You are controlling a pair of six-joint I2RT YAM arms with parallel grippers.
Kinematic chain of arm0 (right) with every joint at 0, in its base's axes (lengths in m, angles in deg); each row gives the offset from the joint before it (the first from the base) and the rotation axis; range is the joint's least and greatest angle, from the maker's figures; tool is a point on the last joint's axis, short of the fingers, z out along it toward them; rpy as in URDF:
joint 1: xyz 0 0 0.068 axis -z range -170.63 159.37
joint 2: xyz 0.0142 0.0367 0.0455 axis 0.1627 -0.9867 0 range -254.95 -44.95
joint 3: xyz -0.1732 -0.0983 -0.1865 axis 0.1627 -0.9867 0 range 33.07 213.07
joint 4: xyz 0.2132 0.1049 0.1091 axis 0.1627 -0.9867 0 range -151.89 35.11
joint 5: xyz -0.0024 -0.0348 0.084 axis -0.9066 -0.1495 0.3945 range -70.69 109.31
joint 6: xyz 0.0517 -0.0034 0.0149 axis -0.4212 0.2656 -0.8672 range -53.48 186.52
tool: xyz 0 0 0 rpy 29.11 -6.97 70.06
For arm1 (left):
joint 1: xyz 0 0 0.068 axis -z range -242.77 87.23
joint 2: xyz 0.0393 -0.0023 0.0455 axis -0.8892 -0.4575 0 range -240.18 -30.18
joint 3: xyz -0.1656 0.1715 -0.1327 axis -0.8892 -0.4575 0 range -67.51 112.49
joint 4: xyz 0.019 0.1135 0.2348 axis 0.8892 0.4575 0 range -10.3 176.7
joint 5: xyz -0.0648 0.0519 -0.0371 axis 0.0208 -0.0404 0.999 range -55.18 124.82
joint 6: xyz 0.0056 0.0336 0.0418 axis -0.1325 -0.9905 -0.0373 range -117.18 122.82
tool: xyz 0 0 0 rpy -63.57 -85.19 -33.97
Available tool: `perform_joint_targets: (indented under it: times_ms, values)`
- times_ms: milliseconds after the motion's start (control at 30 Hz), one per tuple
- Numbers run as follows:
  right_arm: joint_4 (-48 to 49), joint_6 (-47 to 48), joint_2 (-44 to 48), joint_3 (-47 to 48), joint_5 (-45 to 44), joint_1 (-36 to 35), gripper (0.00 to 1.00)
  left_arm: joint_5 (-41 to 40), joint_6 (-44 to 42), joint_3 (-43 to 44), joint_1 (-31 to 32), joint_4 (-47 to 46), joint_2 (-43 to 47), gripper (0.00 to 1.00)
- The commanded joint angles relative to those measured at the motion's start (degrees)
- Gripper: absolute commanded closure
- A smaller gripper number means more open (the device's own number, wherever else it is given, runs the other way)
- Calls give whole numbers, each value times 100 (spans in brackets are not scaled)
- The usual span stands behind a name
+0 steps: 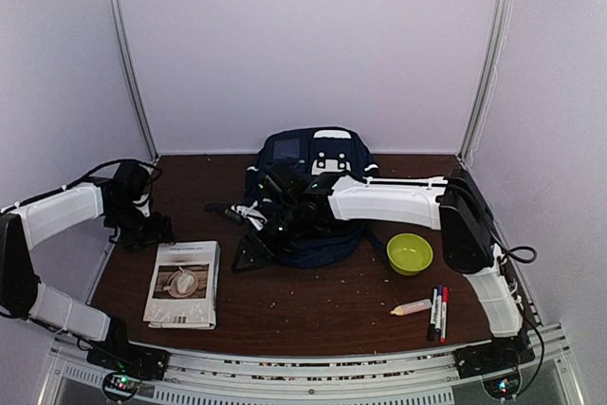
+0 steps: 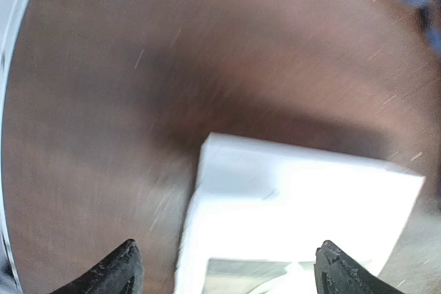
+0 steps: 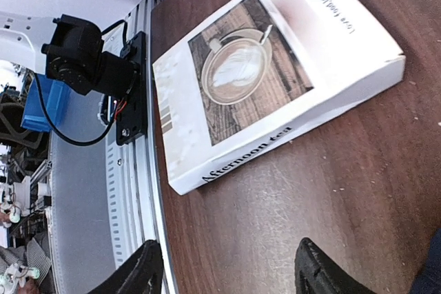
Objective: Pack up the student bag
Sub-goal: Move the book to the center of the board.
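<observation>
Surveying from the largest thing down, the dark table (image 1: 313, 305) carries the student bag (image 1: 270, 170) at its back centre, close to the rear wall, with its white-patched top turned away from the arms. Whether its mouth is open cannot be told from above.

The right arm (image 1: 389, 201) stretches across the bag's front. The right gripper (image 1: 266, 234) hangs just off the bag's left side, low over the table. In the wrist view its fingers (image 3: 324, 273) stand moderately apart with nothing between them.

The left arm (image 1: 57, 215) bends in from the left edge. The left gripper (image 1: 152, 230) hovers above the far edge of the paperback book (image 1: 183, 282). Its own view is blurred, yet the fingertips are plainly spread wide and empty over the white cover.

The book lies flat on the near left, well apart from the bag. On the right sit a green bowl (image 1: 410, 253), a few markers (image 1: 438, 313) and a small pale tube (image 1: 411, 307).

With everything lying out, packing seems barely begun, and the step in hand looks like fetching the book. The next move probably calls for lowering the left gripper so the jaws straddle the book's edge, since a flat cover offers no purchase from above. The right gripper would likely have to hold the bag open.
</observation>
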Motion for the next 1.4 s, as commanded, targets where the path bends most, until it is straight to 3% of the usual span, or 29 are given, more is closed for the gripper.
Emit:
perform_joint_targets:
  times_ms: [0,167,233,533,833,967,1167,1367]
  values:
    - [-237,32,-659,630,376,-134,34,191,200,-416,-249,412,290,12]
    - [-402,-67,-1210,1199,434,-230,34,779,516,-868,-296,96,247,10]
    - [-436,-107,-1349,1397,422,-232,34,1015,612,-1043,-290,-206,152,2]
    - [-187,-631,-1784,1748,706,-114,34,1715,677,-1336,120,-994,-168,4]
    - [343,-1192,-1405,881,449,301,35,2047,1335,-1386,1144,-1632,-309,9]
    - [461,-1304,-1075,167,114,511,42,1804,1693,-1220,1706,-1526,-158,9]
    - [802,-1602,-959,-517,27,812,55,1346,1760,-1479,1760,-1400,322,2]
    - [811,-1643,-1028,-628,-78,920,63,1517,2116,-1928,1765,-2157,511,2]
